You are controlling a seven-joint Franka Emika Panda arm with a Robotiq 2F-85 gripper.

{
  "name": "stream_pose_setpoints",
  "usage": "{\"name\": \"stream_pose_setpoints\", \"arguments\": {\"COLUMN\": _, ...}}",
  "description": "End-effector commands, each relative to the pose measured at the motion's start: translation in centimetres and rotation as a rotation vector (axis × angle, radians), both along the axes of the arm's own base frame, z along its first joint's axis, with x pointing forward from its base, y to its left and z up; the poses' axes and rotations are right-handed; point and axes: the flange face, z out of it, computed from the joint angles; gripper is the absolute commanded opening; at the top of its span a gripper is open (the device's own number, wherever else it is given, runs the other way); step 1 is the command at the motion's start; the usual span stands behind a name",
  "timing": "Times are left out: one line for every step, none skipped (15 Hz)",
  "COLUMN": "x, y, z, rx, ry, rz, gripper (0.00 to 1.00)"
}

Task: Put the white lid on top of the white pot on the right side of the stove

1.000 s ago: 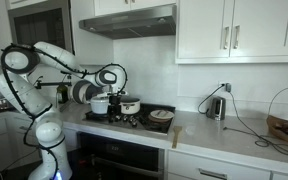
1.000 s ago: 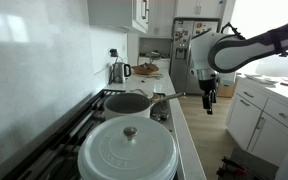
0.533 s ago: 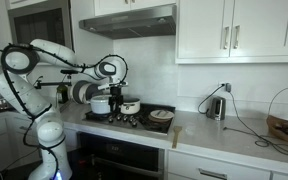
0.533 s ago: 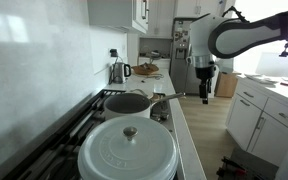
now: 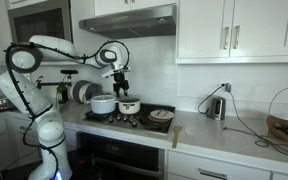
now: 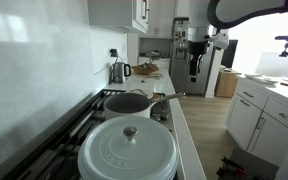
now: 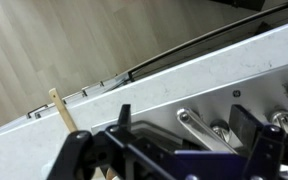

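Observation:
The black stove (image 5: 136, 119) is set in a pale countertop. On it stand a larger white pot (image 5: 102, 103) and, to its right, the smaller white pot (image 5: 129, 106) with a dark rim. My gripper (image 5: 120, 82) hangs in the air above the two pots, open and empty. It also shows in an exterior view (image 6: 196, 66), high above the counter's front edge. In the wrist view my gripper (image 7: 184, 120) has its jaws wide apart over the counter edge and a metal handle (image 7: 199, 125). I cannot make out the small white lid.
A big white lid with a knob (image 6: 129, 150) covers the near pot. A round brown disc (image 5: 160, 116) lies at the stove's right. A kettle (image 5: 216, 105) with its cable and a basket (image 5: 284, 128) stand further along. A pale round shape (image 5: 81, 92) stands behind the larger pot.
My gripper has risen from in front of the pots to well above them. It stays open and empty. The pots have not moved.

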Motion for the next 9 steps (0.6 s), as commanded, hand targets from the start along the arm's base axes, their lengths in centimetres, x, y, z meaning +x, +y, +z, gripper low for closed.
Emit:
{"name": "stream_pose_setpoints", "arguments": {"x": 5.0, "y": 0.5, "z": 1.3, "rx": 0.01, "ry": -0.04, "rz": 0.008, "gripper": 1.0}}
{"name": "stream_pose_setpoints", "arguments": {"x": 6.4, "y": 0.6, "z": 1.5, "rx": 0.017, "ry": -0.053, "rz": 0.014, "gripper": 1.0}}
{"name": "stream_pose_setpoints", "arguments": {"x": 7.6, "y": 0.7, "z": 1.5, "rx": 0.023, "ry": -0.063, "rz": 0.021, "gripper": 1.0}}
{"name": "stream_pose_setpoints", "arguments": {"x": 8.9, "y": 0.7, "z": 1.5, "rx": 0.026, "ry": -0.075, "rz": 0.026, "gripper": 1.0}}
{"name": "stream_pose_setpoints", "arguments": {"x": 10.4, "y": 0.7, "z": 1.4, "rx": 0.036, "ry": -0.081, "rz": 0.03, "gripper": 1.0}}
{"name": "stream_pose_setpoints", "arguments": {"x": 11.8, "y": 0.6, "z": 1.4, "rx": 0.042, "ry": -0.089, "rz": 0.031, "gripper": 1.0}}
{"name": "stream_pose_setpoints", "arguments": {"x": 13.1, "y": 0.4, "z": 1.3, "rx": 0.05, "ry": -0.093, "rz": 0.031, "gripper": 1.0}}
{"name": "stream_pose_setpoints", "arguments": {"x": 14.6, "y": 0.1, "z": 1.2, "rx": 0.06, "ry": -0.094, "rz": 0.027, "gripper": 1.0}}
{"name": "stream_pose_setpoints", "arguments": {"x": 16.0, "y": -0.3, "z": 1.0, "rx": 0.066, "ry": -0.092, "rz": 0.021, "gripper": 1.0}}
